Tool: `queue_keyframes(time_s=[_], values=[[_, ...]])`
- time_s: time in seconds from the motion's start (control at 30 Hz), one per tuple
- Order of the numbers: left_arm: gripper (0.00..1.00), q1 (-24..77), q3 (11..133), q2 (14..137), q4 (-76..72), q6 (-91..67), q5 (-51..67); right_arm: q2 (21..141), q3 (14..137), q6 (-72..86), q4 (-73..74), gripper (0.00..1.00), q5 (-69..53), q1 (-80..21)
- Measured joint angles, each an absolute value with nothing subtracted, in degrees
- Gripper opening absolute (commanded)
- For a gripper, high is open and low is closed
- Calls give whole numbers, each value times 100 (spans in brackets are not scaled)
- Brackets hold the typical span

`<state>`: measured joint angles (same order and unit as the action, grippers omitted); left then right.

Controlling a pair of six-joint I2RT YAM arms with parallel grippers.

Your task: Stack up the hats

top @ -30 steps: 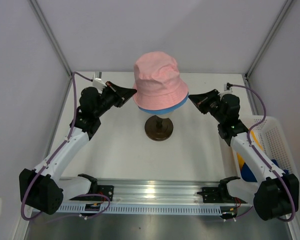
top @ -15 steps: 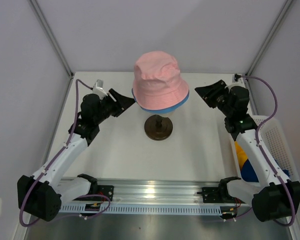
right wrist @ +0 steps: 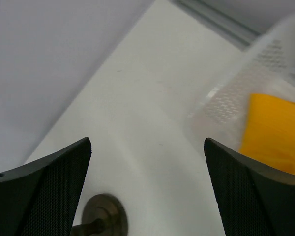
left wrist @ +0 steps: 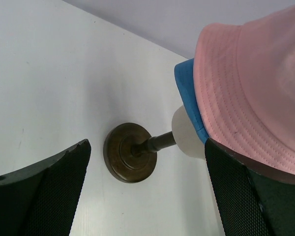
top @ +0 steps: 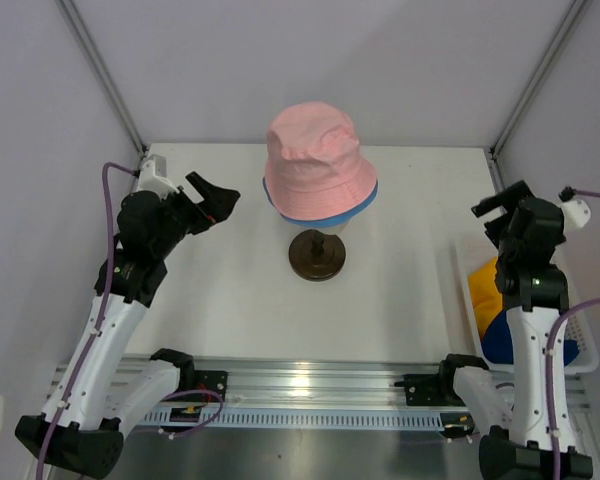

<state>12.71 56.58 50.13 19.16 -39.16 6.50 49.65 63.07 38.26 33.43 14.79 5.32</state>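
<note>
L pincer [left wrist: 146, 147] wide; stitched pink hat [left wrist: 250, 83]

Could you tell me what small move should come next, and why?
Probably lower the right fingers, open and empty, into the basket toward the yellow-orange hat: the pink hat already sits over the light blue hat, and that arm is nearest.

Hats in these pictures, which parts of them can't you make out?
Light blue fabric bucket hat: top and left wrist views show only a brim sliver; the pink fabric bucket hat covers the rest.
Yellow-orange fabric hat and navy fabric hat in the white plastic basket: top view, partly behind the right arm; shapes unclear.
Right wrist view: the yellow-orange one is blurred, cut off by the edge.
</note>
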Motion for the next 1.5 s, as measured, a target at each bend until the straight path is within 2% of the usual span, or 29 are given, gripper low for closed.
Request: queue_keyframes(time_s=[0.3, 0.47, 0.63, 0.77, 0.87, 1.0, 1.13, 1.3, 1.5], values=[[99, 1267, 5909, 4917, 2624, -3299, 913, 4390, 6055, 4379, 5642, 99, 2908, 1719], [99, 1267, 5900, 4687, 2762, -3218, 915, 4051, 6108, 4731, 6508, 99, 3376, 1826], [100, 1293, 5817, 4327, 2749, -3190, 812, 4250, 6366, 5085, 7168, 100, 3653, 1828], [100, 1424, 5671, 4119, 2764, -3186, 720, 4219, 5575, 4915, 6731, 99, 3369, 1835], [99, 1494, 5671, 4193, 2729, -3144, 735, 4016, 4943, 4442, 5913, 97, 2783, 1839], [99, 1503, 5675, 4469, 2733, -3092, 819, 3955, 4711, 3857, 4716, 95, 2268, 1839], [99, 1505, 5763, 4818, 2766, -3092, 1083, 4727, 4757, 3424, 3645, 97, 2327, 1839], [100, 1505, 5931, 5002, 2838, -3030, 1210, 6134, 4762, 3100, 3164, 98, 2344, 1857], [99, 1503, 5940, 4952, 3107, -2786, 945, 6357, 4508, 3015, 2862, 91, 2012, 2010]])
